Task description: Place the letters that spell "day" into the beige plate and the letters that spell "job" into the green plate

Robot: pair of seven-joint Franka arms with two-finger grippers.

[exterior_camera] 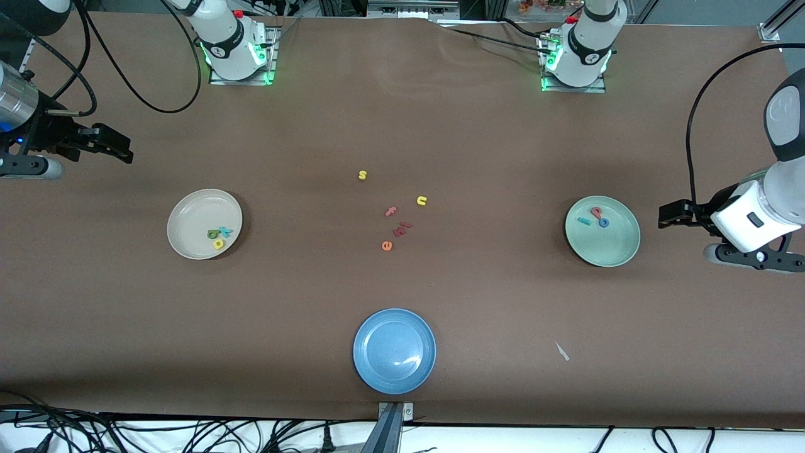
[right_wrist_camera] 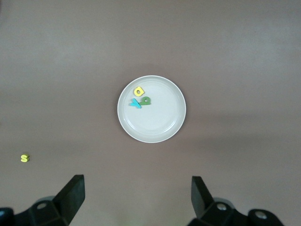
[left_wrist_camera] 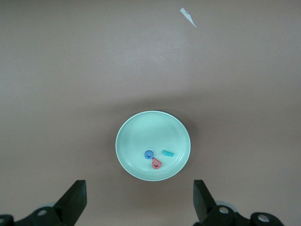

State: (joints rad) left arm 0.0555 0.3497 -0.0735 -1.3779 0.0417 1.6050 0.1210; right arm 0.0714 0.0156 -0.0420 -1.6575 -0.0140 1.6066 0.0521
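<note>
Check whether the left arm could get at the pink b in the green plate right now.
Probably yes: the left gripper hangs open beside the green plate, and the pink b lies uncovered, though close to the blue o.

**Brown table: three plates and loose letters**

You have a brown table [exterior_camera: 402,126] carrying the beige plate [exterior_camera: 188,245] toward the right gripper [exterior_camera: 116,148], the green plate [exterior_camera: 613,248] toward the left gripper [exterior_camera: 668,215], and a blue plate [exterior_camera: 394,377] between them, nearest the camera. Midway between both grippers lie a yellow "s" [exterior_camera: 362,175], yellow "u" [exterior_camera: 421,201], pink "f" [exterior_camera: 390,211], a dark red piece [exterior_camera: 402,228] and orange "e" [exterior_camera: 387,246]. A white scrap [exterior_camera: 561,351] lies near the blue plate.
</note>
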